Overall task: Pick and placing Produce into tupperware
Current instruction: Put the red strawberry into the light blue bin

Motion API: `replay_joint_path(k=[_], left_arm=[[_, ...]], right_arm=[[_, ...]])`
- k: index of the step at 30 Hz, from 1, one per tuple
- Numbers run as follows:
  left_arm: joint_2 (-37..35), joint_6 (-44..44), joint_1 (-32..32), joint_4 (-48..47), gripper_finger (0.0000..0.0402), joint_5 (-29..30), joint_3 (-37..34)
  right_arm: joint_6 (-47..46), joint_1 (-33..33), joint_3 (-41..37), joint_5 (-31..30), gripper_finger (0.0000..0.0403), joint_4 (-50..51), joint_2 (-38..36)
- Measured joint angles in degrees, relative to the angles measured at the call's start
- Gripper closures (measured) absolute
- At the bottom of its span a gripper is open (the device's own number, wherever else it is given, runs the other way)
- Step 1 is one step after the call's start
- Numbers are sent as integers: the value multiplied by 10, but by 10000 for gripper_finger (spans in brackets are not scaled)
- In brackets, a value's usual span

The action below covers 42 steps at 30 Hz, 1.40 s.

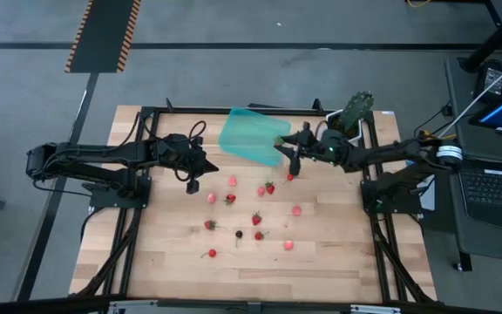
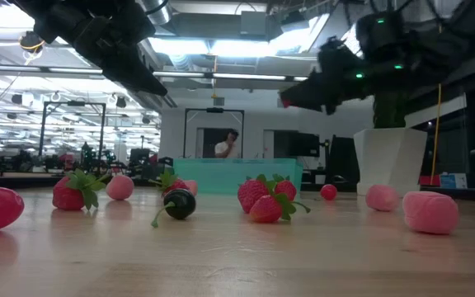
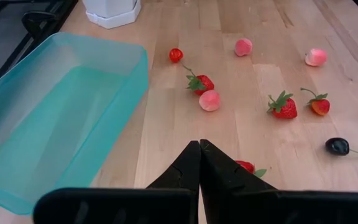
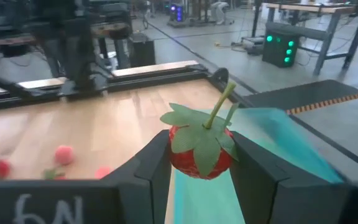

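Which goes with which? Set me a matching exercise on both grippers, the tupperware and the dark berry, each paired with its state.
Things:
1. left gripper
2. right gripper
3. tupperware
4. dark berry

States:
A. lying on the wooden table, stem attached
B. shut on a red strawberry
C. shows nothing inside in the left wrist view
D. shut, holding nothing

Pairs: 1-D, 2-B, 3-C, 4-A
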<state>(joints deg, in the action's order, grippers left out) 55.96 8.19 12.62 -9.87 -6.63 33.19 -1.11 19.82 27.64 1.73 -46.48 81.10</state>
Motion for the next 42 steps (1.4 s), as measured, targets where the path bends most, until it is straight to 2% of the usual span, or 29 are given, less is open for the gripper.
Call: replay_joint_path(k=[5,12,18,26,29,35,42], left_arm=[[0,1,0,0,401,0,0],[0,14,0,-2,401,0,0],[0,14,0,-2,401,0,0],[0,14,0,-1,401,0,0],[0,14,0,-1,402,0,0],[0,14,0,-1,401,0,0],[0,10,0,1,401,0,0]], right_arm=[[1,32,51,0,264,17,40],[-16,70,81,-4,264,36,66],[-24,84,138,-4,264,186,83],[28,85,288,29,264,483,84],[44,85,325,30,264,544,87],[46,92,339,63,264,589,92],[56,92,339,95,264,575,153]])
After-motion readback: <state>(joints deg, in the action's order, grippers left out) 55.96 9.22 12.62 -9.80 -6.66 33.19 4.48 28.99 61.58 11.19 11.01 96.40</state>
